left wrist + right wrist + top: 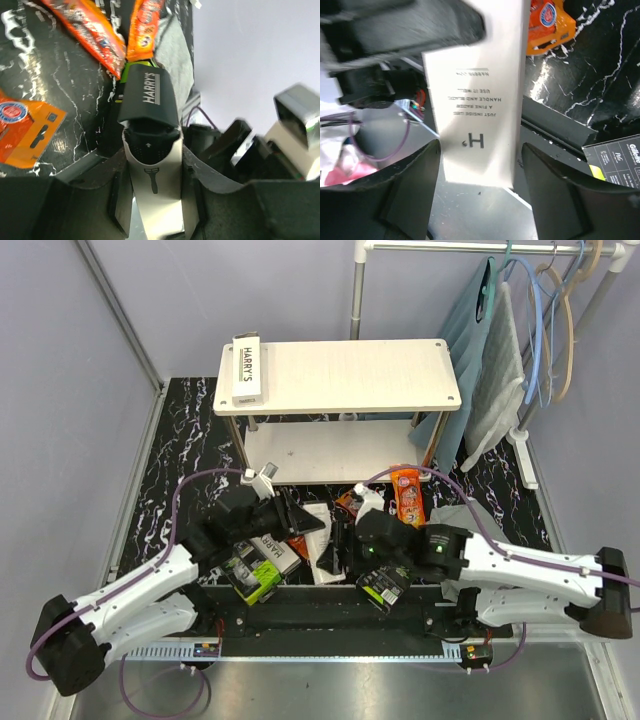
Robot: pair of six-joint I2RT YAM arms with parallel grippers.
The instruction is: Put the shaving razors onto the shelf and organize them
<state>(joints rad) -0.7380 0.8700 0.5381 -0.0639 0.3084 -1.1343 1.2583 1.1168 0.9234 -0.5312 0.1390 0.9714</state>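
Left gripper [155,200] pinches a HARRY'S razor box [150,95] low over the black marbled table [190,430], the right gripper [480,165] spread either side (seemingly a hand-over). Best lift clear, then align it beside the shelved HARRY'S box [246,368] on the shelf [350,375].
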